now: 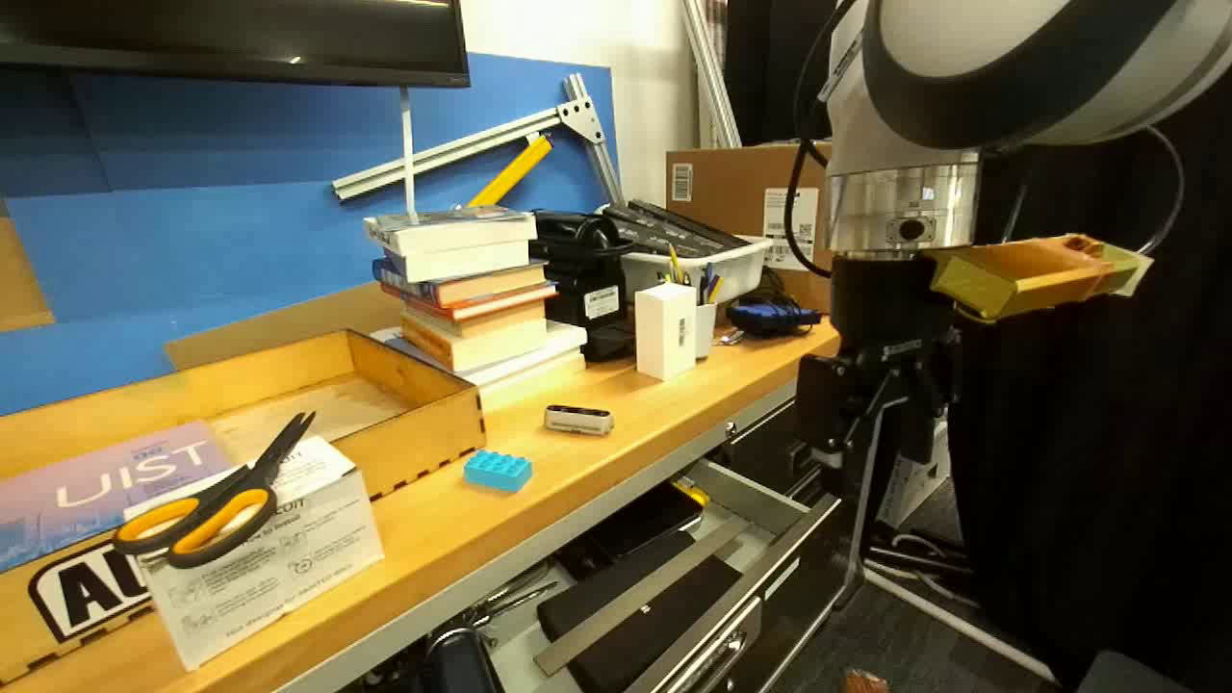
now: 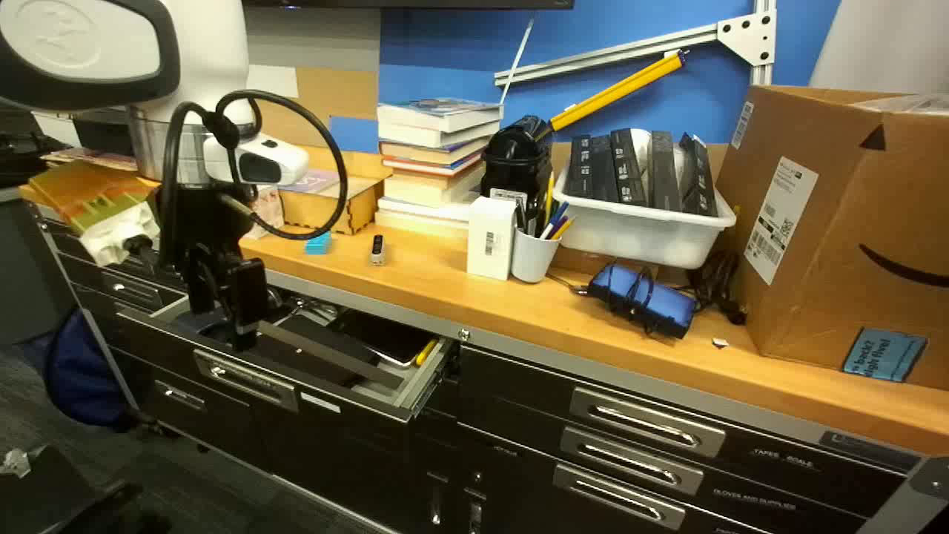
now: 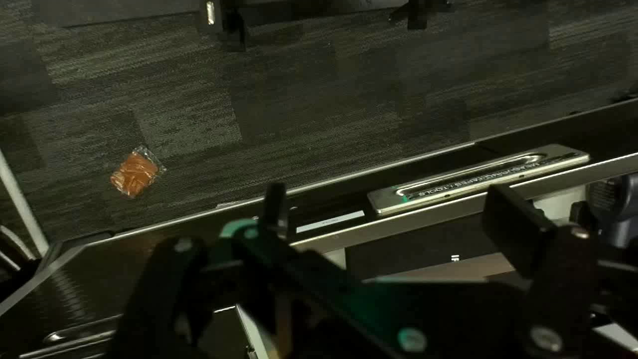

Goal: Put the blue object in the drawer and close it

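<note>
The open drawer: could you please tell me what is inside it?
The open drawer holds a flat black box, a long strip, metal tools and a glossy tablet-like device. What lies beneath them is covered.

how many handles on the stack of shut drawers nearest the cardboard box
3, one below another in an exterior view: the top handle, the middle handle and the lowest handle, near the picture's bottom edge. More may be hidden below it.

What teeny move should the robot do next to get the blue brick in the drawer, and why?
Probably ease the open gripper toward the blue brick: the brick sits ungripped on the bench, and the drawer is already pulled out.
</note>
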You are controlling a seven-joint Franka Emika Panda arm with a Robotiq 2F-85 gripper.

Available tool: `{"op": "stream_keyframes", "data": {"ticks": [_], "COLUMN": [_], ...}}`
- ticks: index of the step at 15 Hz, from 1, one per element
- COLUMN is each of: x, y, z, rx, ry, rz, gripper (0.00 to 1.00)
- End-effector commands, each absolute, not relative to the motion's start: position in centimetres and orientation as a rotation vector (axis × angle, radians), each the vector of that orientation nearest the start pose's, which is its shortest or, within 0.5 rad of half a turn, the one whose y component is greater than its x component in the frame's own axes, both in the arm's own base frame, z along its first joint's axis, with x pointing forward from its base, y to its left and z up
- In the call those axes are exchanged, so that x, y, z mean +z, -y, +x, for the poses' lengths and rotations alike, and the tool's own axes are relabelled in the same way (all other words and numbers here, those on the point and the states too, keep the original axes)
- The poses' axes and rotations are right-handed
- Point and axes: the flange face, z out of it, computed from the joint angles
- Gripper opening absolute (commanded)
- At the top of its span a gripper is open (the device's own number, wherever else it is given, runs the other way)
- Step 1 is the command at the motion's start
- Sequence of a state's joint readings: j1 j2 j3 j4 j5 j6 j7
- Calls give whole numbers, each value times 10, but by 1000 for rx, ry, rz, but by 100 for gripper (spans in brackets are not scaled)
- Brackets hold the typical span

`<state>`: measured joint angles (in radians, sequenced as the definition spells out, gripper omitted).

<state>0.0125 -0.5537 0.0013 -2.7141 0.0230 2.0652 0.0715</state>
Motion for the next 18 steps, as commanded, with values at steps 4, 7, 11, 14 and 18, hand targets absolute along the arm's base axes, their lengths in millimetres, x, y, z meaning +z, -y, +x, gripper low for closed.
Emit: {"op": "stream_keyframes", "data": {"ticks": [4, 7, 11, 14, 18], "x": [387, 394, 444, 464, 446], "y": [-6, -8, -64, -118, -171], "z": [347, 352, 394, 429, 468], "rx": [146, 104, -223, -416, -523], "ry": [-109, -142, 12, 154, 259], "rz": [-3121, -3157, -3239, -3270, -3269], "gripper": [100, 100, 100, 100, 100]}}
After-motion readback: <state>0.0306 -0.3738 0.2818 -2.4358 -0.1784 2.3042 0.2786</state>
